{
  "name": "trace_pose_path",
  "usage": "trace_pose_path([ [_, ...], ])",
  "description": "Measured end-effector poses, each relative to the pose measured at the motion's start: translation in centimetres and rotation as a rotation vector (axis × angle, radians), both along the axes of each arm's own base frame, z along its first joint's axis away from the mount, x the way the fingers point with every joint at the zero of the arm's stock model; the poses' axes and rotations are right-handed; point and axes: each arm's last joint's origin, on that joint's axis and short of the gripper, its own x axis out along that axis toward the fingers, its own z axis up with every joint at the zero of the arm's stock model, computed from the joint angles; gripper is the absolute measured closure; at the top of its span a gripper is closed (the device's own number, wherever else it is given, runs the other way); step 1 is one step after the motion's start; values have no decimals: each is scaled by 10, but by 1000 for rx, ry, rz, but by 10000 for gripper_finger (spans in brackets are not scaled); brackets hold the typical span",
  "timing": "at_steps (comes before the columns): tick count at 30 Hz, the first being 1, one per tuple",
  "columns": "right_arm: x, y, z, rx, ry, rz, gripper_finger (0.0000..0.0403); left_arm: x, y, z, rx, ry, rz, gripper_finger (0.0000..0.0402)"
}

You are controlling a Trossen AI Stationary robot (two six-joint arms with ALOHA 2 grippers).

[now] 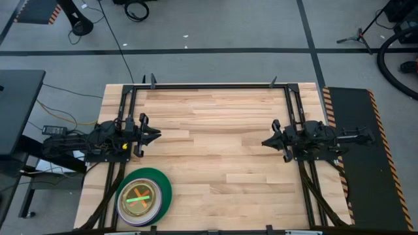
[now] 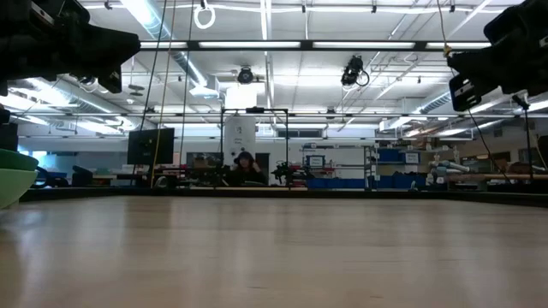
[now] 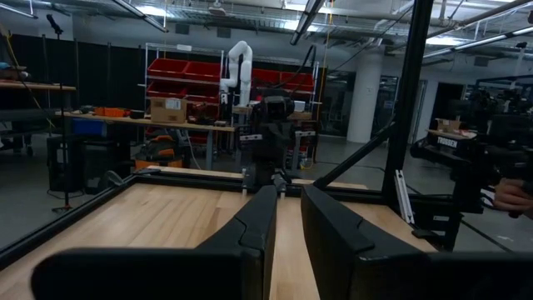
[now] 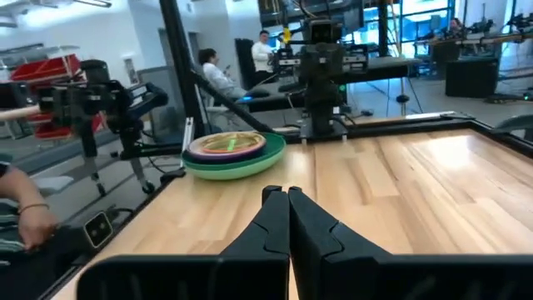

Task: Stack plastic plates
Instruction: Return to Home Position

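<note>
The plates (image 1: 144, 196) sit stacked at a desk (image 1: 222, 124) corner near the left pincer (image 1: 155, 134), which is slightly parted; the right pincer (image 1: 264, 141) is closed and empty.

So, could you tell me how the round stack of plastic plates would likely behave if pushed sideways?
The stack of plastic plates probably slides as one: its wide light green bottom plate rests flat on the wooden table. Tipping seems unlikely, as it sits low.
</note>
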Motion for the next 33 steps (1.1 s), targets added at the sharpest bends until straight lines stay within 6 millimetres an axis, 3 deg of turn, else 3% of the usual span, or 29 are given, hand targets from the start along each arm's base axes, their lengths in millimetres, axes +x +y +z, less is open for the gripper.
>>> trace_pose_path([
  [13, 0, -1, 0, -44, 1, -185, 398, 0, 0, 0, 0, 0, 0, 336],
  [21, 0, 0, 0, 17, 7, -165, 363, 0, 0, 0, 0, 0, 0, 336],
  [33, 0, 0, 0, 33, 8, -164, 360, 0, 0, 0, 0, 0, 0, 336],
])
